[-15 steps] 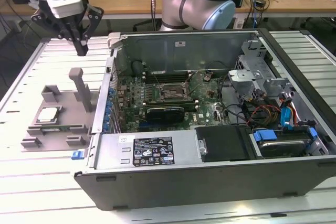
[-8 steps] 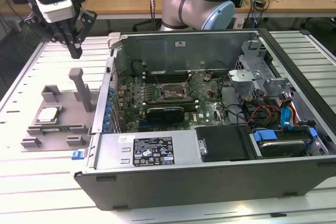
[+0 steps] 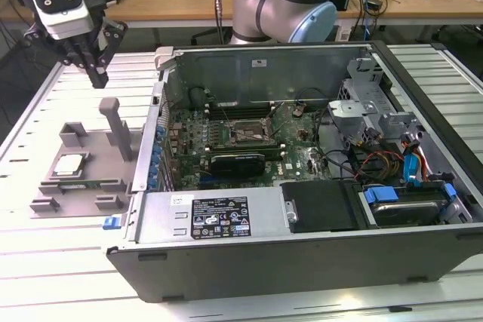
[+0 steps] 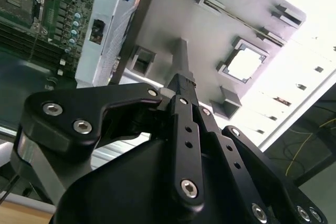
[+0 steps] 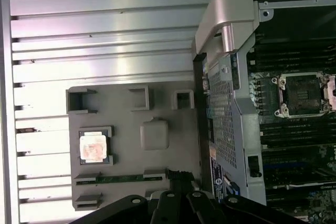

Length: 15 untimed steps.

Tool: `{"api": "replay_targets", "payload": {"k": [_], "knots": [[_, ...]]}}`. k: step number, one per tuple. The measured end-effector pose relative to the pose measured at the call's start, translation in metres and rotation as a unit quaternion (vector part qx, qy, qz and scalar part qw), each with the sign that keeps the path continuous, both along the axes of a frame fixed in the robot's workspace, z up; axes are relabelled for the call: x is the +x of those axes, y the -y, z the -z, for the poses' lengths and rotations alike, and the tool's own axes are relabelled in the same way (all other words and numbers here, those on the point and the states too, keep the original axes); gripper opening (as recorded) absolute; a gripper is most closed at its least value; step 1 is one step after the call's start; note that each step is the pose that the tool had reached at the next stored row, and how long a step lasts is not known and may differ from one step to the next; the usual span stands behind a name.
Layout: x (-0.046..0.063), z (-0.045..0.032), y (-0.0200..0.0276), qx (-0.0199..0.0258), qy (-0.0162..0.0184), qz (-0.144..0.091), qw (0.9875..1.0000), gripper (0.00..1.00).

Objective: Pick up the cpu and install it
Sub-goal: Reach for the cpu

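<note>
Gripper (image 3: 99, 78), fingers pressed together and empty, hangs above grey fixture plate (image 3: 102, 158); cpu (image 3: 68, 164) lies in plate recess, well below.

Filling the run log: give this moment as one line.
tool: shut, empty, hovering near fixture plate | cpu: in fixture plate pocket, untouched | computer case: open

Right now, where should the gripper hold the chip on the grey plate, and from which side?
Probably from straight above, pinching two opposite edges: the chip lies flat, silver top up, in a framed pocket of the grey plate, so its sides are walled.
</note>
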<state>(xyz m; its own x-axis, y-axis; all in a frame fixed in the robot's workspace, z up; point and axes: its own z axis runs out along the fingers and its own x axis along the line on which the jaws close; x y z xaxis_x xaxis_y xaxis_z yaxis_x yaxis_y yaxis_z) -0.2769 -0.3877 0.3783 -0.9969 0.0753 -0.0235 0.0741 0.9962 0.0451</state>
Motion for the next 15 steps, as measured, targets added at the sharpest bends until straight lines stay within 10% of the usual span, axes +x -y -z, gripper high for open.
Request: {"api": "replay_targets", "payload": {"k": [15], "knots": [[-0.029, 0.0134, 0.0, 0.0, 0.0, 0.0, 1.0, 0.11]]}}
